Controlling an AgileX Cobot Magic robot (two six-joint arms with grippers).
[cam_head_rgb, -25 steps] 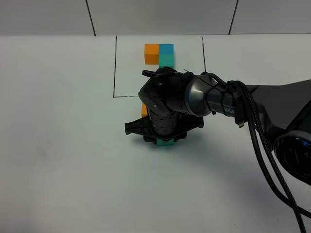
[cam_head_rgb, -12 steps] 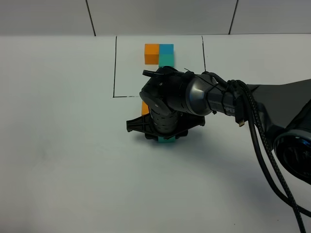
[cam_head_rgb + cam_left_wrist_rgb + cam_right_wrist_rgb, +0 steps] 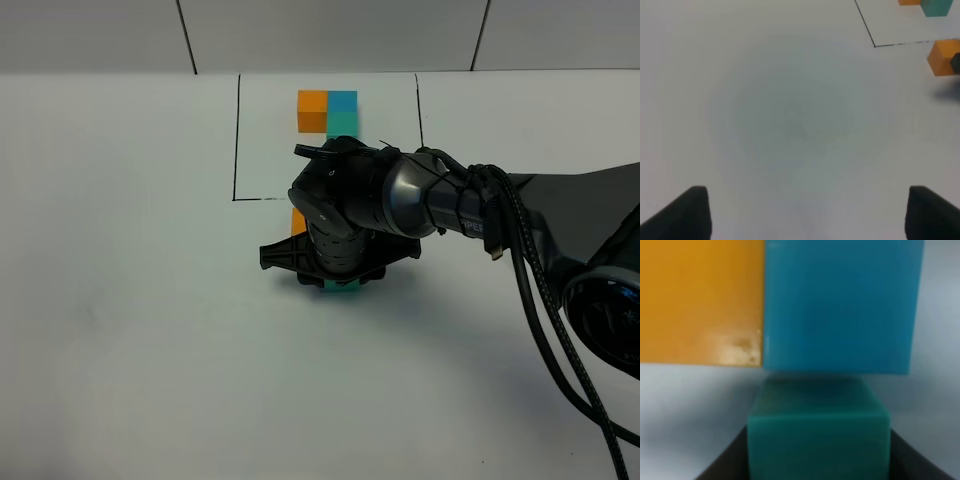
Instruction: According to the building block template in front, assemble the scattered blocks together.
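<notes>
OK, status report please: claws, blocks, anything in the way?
Right claw shut on teal-green block, against blue block beside orange block. Left claw open, empty. Nothing in the way.

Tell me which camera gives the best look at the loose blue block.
The right wrist view: the blue block fills the frame, side by side with the orange block, the teal-green block in front between the right gripper's fingers. In the exterior high view the right gripper hides it; the left wrist view shows only the orange one.
</notes>
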